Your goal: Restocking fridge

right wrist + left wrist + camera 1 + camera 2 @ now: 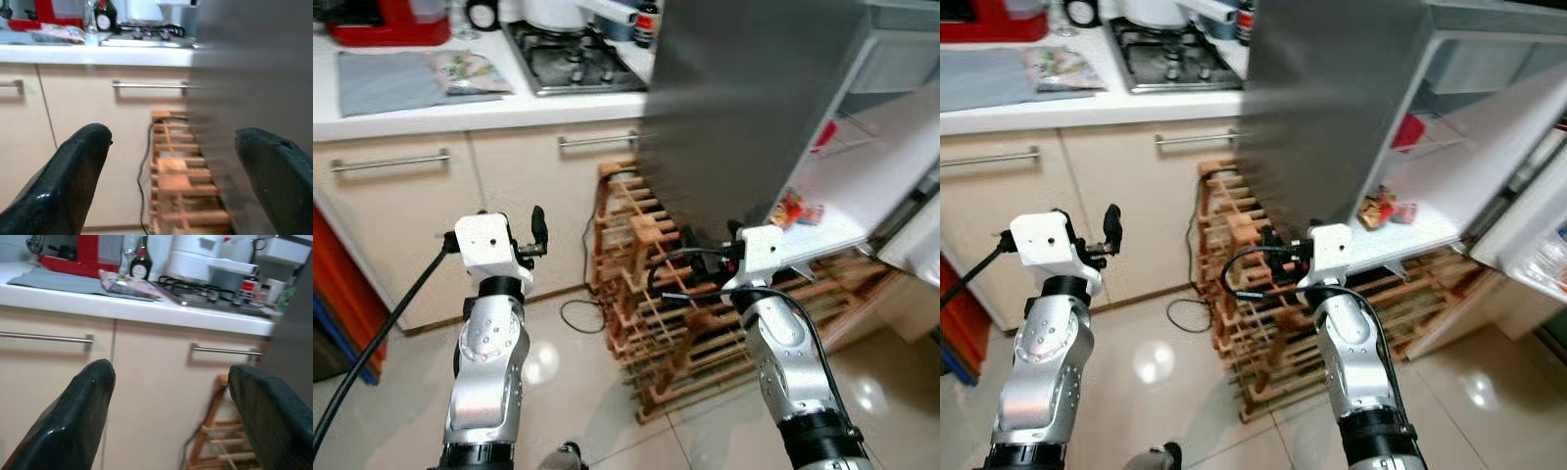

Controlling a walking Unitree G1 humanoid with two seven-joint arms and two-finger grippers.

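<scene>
Grippers both wide, empty: left gripper point(166, 396) faces cabinets point(411, 196), right gripper point(171, 166) by fridge point(744, 108) at one o'clock.

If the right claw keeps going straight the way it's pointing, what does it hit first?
Probably the wooden wine rack, which sits dead ahead between the open fingers of the right claw, with the grey fridge wall close on one side. Depth is unclear, so the fridge's edge could come first.
</scene>
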